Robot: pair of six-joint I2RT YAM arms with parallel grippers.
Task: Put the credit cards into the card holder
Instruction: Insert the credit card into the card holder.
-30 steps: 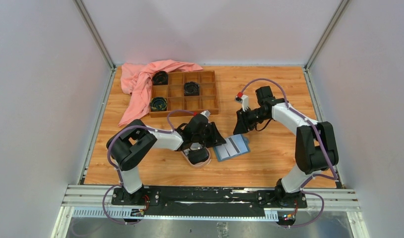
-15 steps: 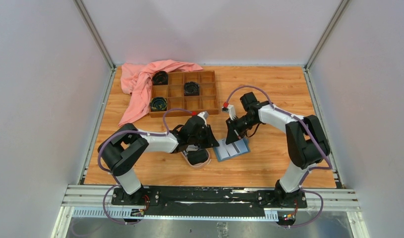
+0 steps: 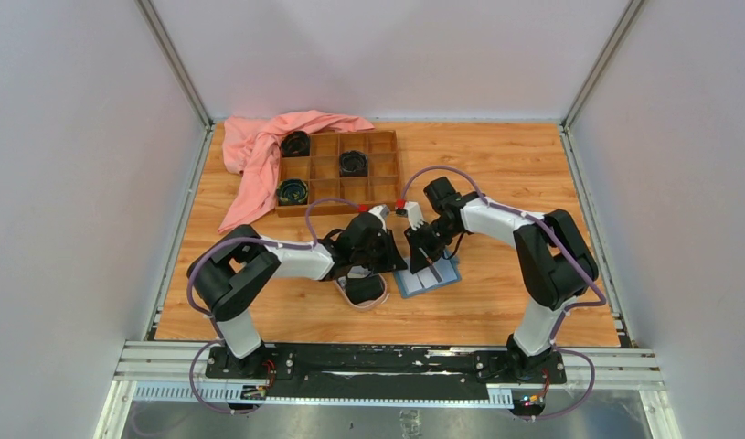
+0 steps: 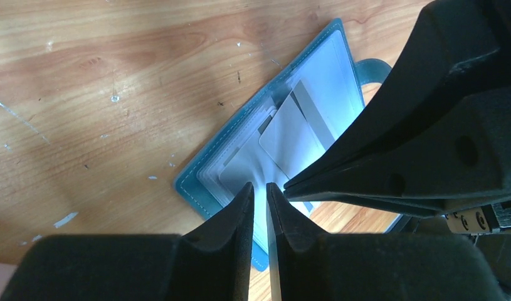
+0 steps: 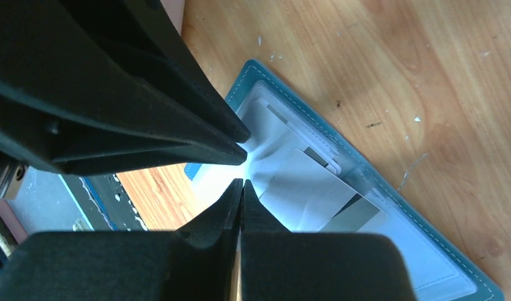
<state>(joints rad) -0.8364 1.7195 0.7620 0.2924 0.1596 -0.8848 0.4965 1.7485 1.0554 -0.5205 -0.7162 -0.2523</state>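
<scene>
Card holder lies open, centre-near on table; bare wood lies to its right and far side. Grey credit card sits half-slotted. Right gripper jaws are together. Left gripper jaws are a slit apart, grip undeterminable. Both crowd the holder's left edge. Pink dish sits just left; wooden tray far-left.

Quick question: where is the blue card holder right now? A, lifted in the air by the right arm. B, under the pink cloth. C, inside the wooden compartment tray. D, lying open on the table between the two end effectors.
D: the card holder lies opened flat on the table, with the left end effector and the right end effector both close above it.
</scene>
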